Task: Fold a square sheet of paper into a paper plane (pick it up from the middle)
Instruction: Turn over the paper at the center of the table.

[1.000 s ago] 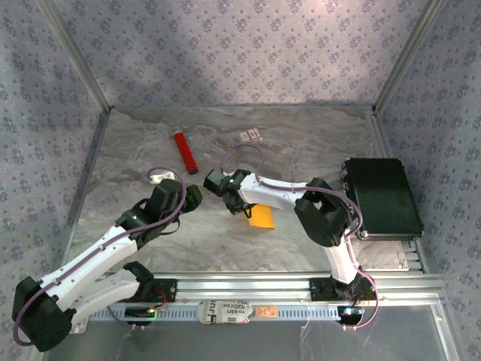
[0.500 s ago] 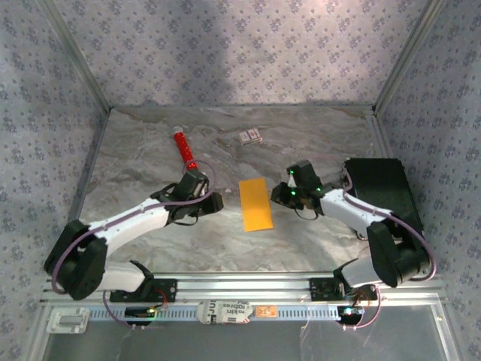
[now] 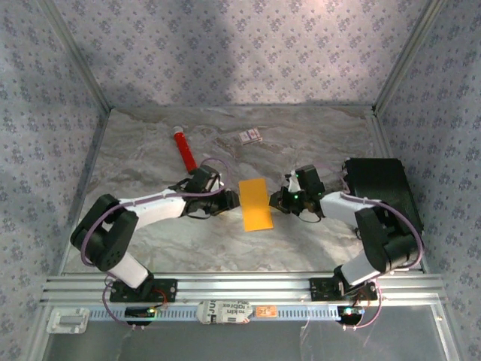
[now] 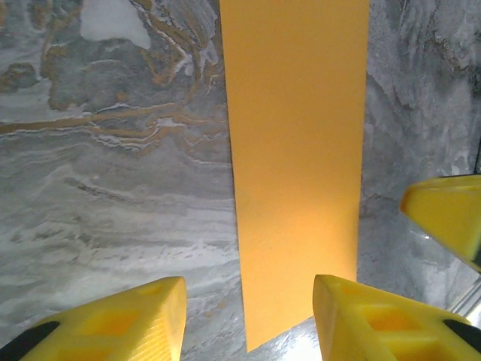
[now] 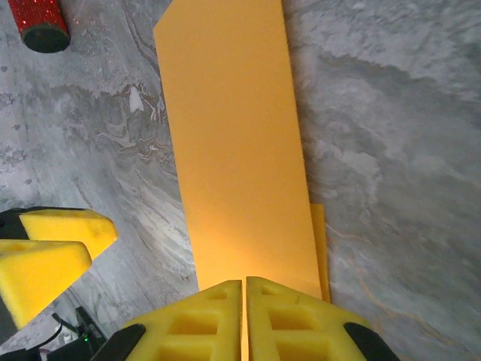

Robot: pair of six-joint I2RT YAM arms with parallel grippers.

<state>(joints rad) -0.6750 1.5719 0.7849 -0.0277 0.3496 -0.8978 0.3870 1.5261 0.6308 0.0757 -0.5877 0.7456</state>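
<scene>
The square sheet of paper [image 3: 255,204] lies flat on the marble table, folded into a narrow orange-yellow rectangle. My left gripper [image 3: 229,198] is at its left long edge, low over the table and open. In the left wrist view the paper [image 4: 297,173] runs away from the gap of the left gripper [image 4: 248,301]. My right gripper [image 3: 276,200] is at the paper's right edge. Seen from the right wrist, the right gripper [image 5: 244,289] is shut, its fingers pressed together over the near edge of the paper [image 5: 237,150]. A lower layer sticks out on the right.
A red tube [image 3: 184,150] lies at the back left, and its end [image 5: 39,21] appears in the right wrist view. A small white card [image 3: 250,136] sits behind the paper. A black box [image 3: 383,195] stands at the right. The left gripper's fingers [image 5: 52,248] are in the right wrist view.
Both grippers have moved in to the paper from either side. The right jaws have gone from slightly apart to shut. The paper has stayed where it lay half a second ago.
</scene>
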